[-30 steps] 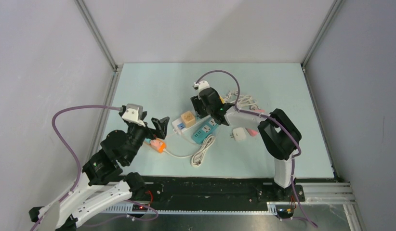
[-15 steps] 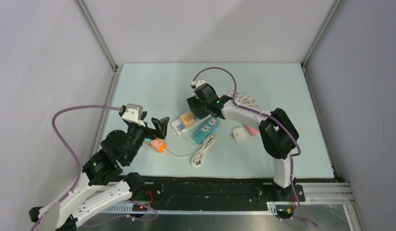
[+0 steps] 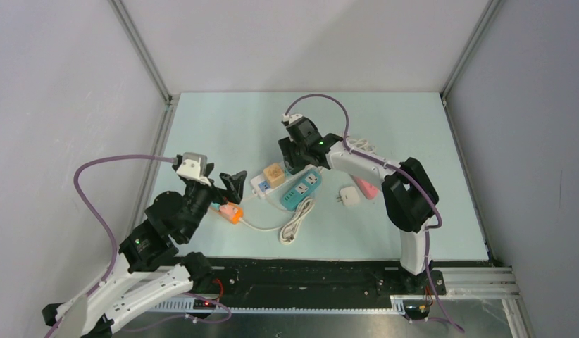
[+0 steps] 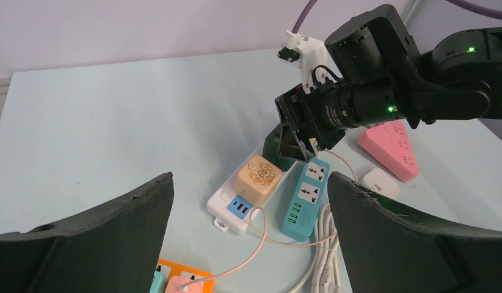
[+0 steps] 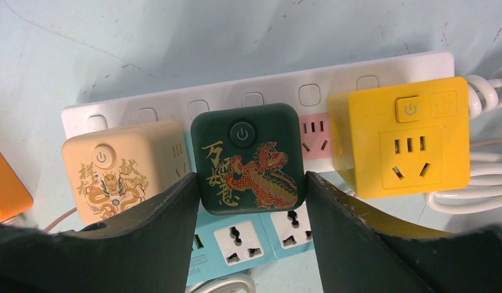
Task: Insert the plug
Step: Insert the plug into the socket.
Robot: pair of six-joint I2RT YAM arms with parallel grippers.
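Note:
The plug is a dark green cube (image 5: 248, 159) with a red and gold dragon. It sits on the white power strip (image 5: 175, 107) between a beige cube (image 5: 117, 171) and a yellow cube (image 5: 401, 137). My right gripper (image 5: 251, 183) is above it, and its two fingers press the cube's left and right sides. In the top view the right gripper (image 3: 295, 158) covers the plug. My left gripper (image 4: 250, 177) stands wide open and holds nothing. It hovers near the orange strip (image 3: 232, 211), left of the white strip (image 3: 258, 184).
A blue power strip (image 5: 236, 244) lies just in front of the white one, with a coiled white cable (image 3: 295, 222) beside it. A white adapter (image 3: 350, 196) and a pink strip (image 4: 392, 146) lie to the right. A thin pink cord (image 4: 261, 244) runs from the orange strip.
The right wrist has shifted slightly over the strip, and its jaws widened and then closed in on the green cube again. The left arm has stayed still.

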